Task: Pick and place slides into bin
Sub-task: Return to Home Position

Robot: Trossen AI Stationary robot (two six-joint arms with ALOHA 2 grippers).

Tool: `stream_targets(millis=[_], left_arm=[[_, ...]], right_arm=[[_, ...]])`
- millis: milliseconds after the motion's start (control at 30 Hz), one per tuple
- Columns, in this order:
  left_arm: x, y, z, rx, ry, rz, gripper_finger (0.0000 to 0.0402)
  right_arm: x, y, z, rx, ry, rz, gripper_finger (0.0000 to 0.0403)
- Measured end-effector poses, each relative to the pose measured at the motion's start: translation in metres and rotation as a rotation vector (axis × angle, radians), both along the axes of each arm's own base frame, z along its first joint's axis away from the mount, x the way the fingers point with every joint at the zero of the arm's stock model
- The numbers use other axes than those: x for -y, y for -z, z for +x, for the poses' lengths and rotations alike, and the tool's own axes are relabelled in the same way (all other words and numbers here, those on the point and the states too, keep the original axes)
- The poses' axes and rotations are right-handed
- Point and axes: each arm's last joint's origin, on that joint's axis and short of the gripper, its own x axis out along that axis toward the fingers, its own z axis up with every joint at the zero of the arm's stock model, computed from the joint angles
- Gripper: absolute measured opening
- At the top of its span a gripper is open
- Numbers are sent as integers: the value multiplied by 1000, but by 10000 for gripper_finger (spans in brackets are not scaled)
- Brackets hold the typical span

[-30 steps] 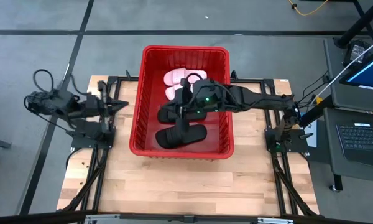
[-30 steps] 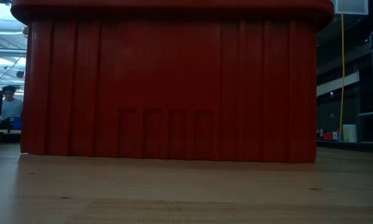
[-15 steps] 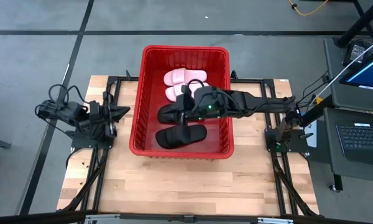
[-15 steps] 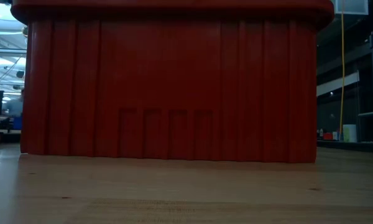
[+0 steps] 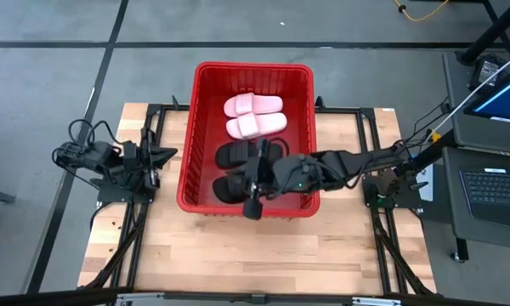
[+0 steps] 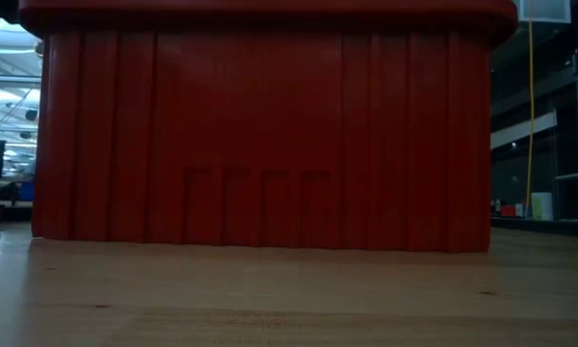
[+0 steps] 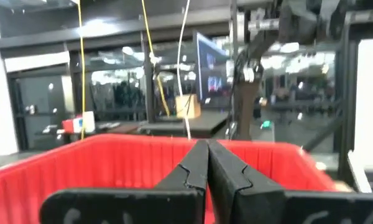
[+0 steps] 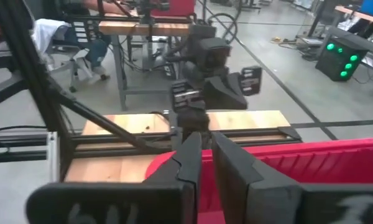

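The right gripper [image 5: 248, 181] has drawn back toward the near rim of the red bin [image 5: 253, 66], its fingers a narrow slit apart and holding nothing. All 4 slides lie inside the bin: 2 pink slides [image 5: 255, 107] at the far end, 2 black slides [image 5: 238, 154] nearer. The left gripper [image 5: 168, 154], pinched together, waits beside the left wall. The wooden table [image 5: 238, 255] lies bare in front.

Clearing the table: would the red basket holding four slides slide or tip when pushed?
The ribbed red plastic basket probably slides, not tips: it sits wide and flat on the wooden table. Likely light, holding only two pale pink sandals and two black sandals. The right gripper over its front rim might snag.
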Motion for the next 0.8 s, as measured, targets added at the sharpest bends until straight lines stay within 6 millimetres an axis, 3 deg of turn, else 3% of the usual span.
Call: stream_targets(millis=[133, 300, 400, 600, 800], left_arm=[[1, 13, 8, 14, 7, -14, 2], [2, 34, 18, 28, 42, -66, 1], [2, 49, 23, 10, 57, -81, 2], [-3, 66, 29, 6, 19, -97, 2], [-10, 68, 30, 61, -26, -91, 1]], right_arm=[[-12, 14, 6, 20, -20, 8, 42], [-19, 61, 22, 52, -14, 53, 42], [-18, 77, 22, 80, -8, 98, 42], [-10, 65, -11, 126, -14, 120, 42], [0, 54, -63, 157, -39, 130, 42]])
